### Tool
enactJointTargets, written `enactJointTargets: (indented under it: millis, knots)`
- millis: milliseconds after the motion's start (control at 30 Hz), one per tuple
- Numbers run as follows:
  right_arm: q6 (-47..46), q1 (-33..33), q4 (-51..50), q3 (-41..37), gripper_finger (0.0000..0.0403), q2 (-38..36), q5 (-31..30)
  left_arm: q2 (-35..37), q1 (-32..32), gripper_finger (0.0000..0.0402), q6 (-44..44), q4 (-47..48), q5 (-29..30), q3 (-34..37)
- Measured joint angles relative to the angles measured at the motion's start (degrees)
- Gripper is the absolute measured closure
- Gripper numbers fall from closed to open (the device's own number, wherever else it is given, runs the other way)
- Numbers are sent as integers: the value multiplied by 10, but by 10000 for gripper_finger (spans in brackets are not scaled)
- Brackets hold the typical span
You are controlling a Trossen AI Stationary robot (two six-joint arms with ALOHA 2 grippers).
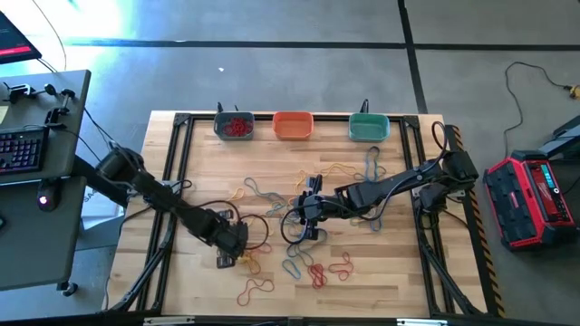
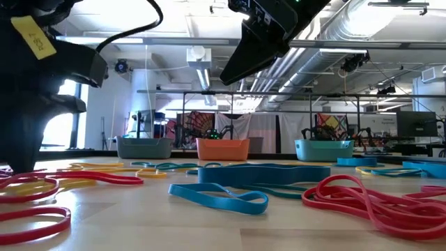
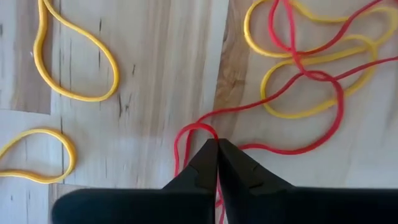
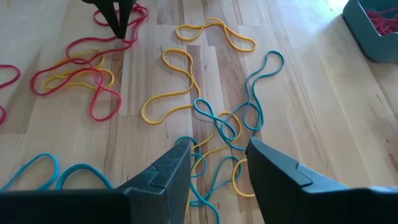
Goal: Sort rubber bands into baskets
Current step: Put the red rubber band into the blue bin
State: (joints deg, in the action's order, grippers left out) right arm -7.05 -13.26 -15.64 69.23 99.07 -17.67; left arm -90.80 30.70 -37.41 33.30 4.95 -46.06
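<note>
left hand pressed together on a red band at lower left of the surface; risk: tangled yellow band lifts too. right hand spread, centre.

Three baskets along the far tabletop edge, rubber bands strewn mid-tabletop and toward the near edge, left hand low among them, right hand near the centre.

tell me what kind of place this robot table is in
Most likely a robotics lab or workshop. The low view shows exposed ceiling ducts and more robot rigs behind the baskets; from above, a concrete floor and a desk with a keyboard beside the wooden table.
</note>
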Motion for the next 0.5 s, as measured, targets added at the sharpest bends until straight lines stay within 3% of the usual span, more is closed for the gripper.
enactJointTargets:
  millis: [233,500]
  knots:
    - [0,0,0,0,259,0,0,56,0,401,1,1,12,0]
    - [0,0,0,0,259,0,0,153,-26,401,-5,53,90,0]
